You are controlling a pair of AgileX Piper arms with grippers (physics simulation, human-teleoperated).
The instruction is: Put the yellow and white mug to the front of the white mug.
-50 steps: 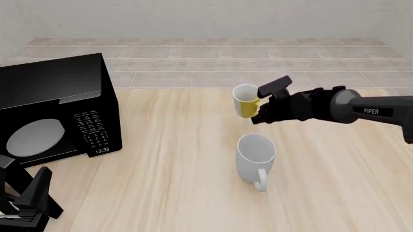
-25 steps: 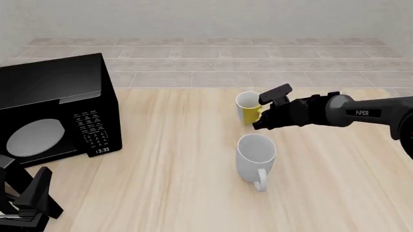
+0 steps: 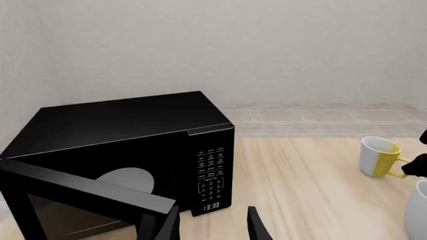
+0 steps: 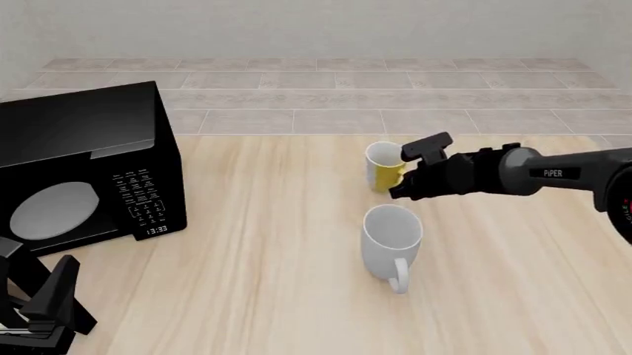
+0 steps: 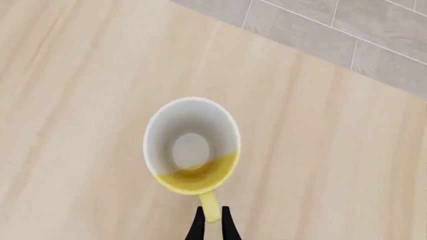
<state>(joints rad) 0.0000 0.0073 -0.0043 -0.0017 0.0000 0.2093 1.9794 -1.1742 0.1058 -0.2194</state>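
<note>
The yellow and white mug (image 4: 381, 164) stands upright on the table on the far side of the white mug (image 4: 391, 235), whose handle points to the near side. My right gripper (image 4: 399, 177) is shut on the small mug's yellow handle. In the right wrist view I look down into the mug (image 5: 192, 145), and my right gripper (image 5: 213, 226) pinches its handle (image 5: 209, 209). My left gripper (image 4: 38, 285) is open and empty at the table's near left corner. In the left wrist view, both the small mug (image 3: 377, 156) and the white mug (image 3: 420, 210) show at the right side of the picture.
A black microwave (image 4: 89, 170) stands at the table's left with its door (image 3: 87, 192) swung open, close to my left gripper (image 3: 212, 226). A tiled floor and a wall lie beyond the table's far edge.
My right gripper has lowered the yellow and white mug and moved it slightly right, down to the table behind the white mug. The left arm has not moved.
</note>
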